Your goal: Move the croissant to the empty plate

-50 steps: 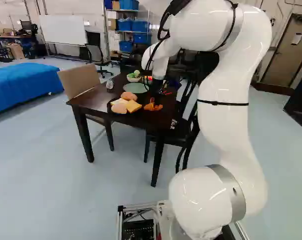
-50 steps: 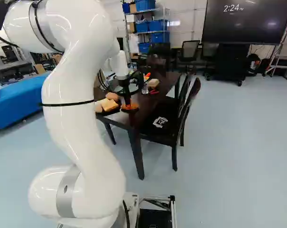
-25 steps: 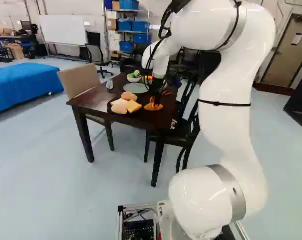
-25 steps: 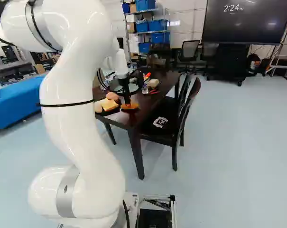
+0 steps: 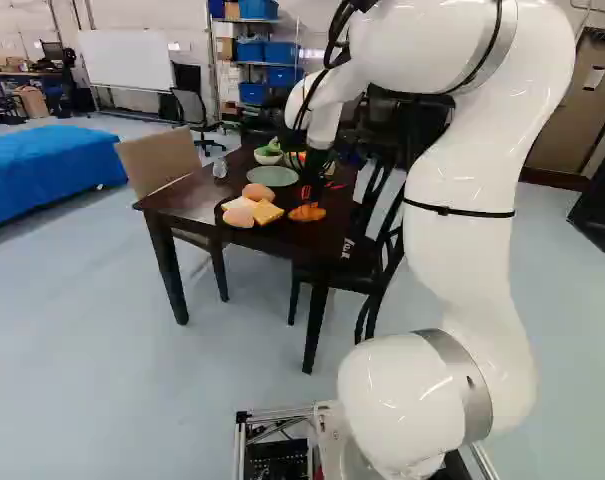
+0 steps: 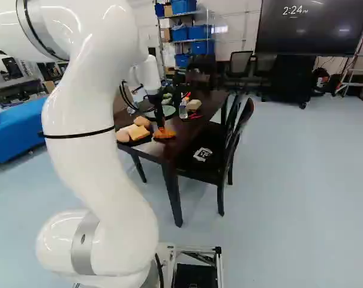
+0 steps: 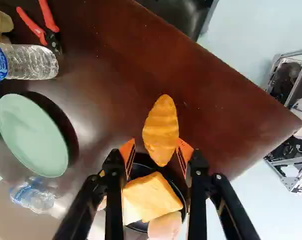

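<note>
Over the near part of the dark table, my gripper (image 5: pixel 307 193) points down at the croissant (image 5: pixel 307 213); in the right base view its tip is just above the croissant (image 6: pixel 164 134). In the wrist view the gripper (image 7: pixel 155 151) is open, its orange pads apart on either side of the croissant's near end. The croissant (image 7: pixel 161 127) lies on bare wood, extending ahead of the fingers; one pad is very close to it, with a gap at the other. The empty green plate (image 7: pixel 33 135) lies off to one side, farther back on the table in the left base view.
A black plate (image 7: pixel 179 191) with bread (image 7: pixel 151 197) and other food lies beneath the fingers. Near the green plate are a bottle (image 7: pixel 31 62), another clear bottle (image 7: pixel 33 195) and red-handled pliers (image 7: pixel 52 37). Chairs (image 6: pixel 229 144) stand along the table.
The upper arm has swung rightward in the left base view and leftward in the right one. My gripper's tip has stayed around the croissant while its wrist shifted. Base and croissant look unmoved.
</note>
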You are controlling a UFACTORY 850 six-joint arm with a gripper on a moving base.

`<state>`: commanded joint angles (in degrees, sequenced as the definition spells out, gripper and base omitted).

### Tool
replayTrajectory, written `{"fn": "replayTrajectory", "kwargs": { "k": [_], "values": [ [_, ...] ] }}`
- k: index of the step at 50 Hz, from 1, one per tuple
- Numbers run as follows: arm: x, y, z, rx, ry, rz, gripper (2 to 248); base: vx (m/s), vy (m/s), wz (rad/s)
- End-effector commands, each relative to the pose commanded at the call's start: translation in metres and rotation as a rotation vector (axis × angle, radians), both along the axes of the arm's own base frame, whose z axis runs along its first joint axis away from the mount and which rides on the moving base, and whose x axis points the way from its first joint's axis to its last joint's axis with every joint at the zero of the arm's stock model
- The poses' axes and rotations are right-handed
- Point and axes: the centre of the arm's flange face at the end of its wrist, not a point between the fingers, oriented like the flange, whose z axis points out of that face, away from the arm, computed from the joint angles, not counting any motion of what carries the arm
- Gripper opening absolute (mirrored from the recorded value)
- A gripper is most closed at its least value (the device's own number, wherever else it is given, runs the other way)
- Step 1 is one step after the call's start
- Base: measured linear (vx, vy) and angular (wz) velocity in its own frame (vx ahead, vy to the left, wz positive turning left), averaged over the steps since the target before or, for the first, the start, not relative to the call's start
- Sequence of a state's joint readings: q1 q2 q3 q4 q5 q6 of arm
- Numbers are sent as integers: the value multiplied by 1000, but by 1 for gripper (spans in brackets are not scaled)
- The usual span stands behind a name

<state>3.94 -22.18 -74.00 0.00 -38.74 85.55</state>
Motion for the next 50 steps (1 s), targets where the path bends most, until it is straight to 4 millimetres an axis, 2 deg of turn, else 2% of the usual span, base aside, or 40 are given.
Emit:
{"fn": "replayTrajectory", "kwargs": {
  "k": [12, 36, 50],
  "values": [
    [1, 0, -2, 0, 4, 0, 136, 0, 0, 0],
    [12, 1, -35, -4, 54, 0, 136, 0, 0, 0],
    [12, 1, -35, -4, 54, 0, 136, 0, 0, 0]
  ]
}}
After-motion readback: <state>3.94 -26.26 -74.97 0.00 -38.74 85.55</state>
